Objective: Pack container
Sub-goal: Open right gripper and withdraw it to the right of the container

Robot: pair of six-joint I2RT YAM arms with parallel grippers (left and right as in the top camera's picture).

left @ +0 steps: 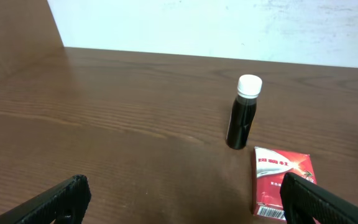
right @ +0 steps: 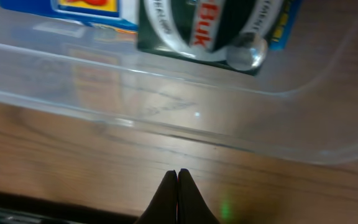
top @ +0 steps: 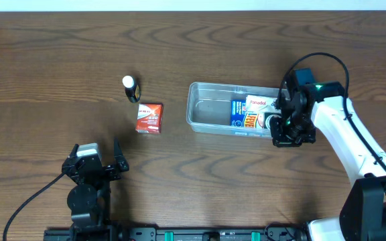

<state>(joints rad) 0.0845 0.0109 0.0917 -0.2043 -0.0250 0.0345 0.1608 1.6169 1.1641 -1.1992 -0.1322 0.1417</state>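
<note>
Dark wood-grain desk (top: 45, 60) fills the work area, with a plain white wall behind it in the left wrist view. We find the container (top: 210, 107) right of centre, lying lengthwise. Its right end holds several small packs (top: 250, 110) and its left half is bare. The right claw (right: 178, 182) is pressed together and holds nothing. It hangs low over the desk just outside the container's near right corner, and the clear wall fills its camera view. The left claw (top: 94, 157) is spread to its full width at the near left, empty, and faces the two loose items. These are a dark bottle with a white cap (left: 242, 115), standing upright, and a red box (left: 283, 183) lying flat just beside it. We judge the step in hand to be the right claw's move at the container. For any later pickup by the left claw, we take the red box first, as it lies nearer. We centre the open jaws over its narrow sides and descend straight. We keep the far finger away from the bottle, which looks tall, narrow and easy to topple. We close only when both fingers flank the box evenly. We then lift high enough to clear the rim and set the box down in the bare left half. The right claw stays outside the wall, so the two arms do not cross.
</note>
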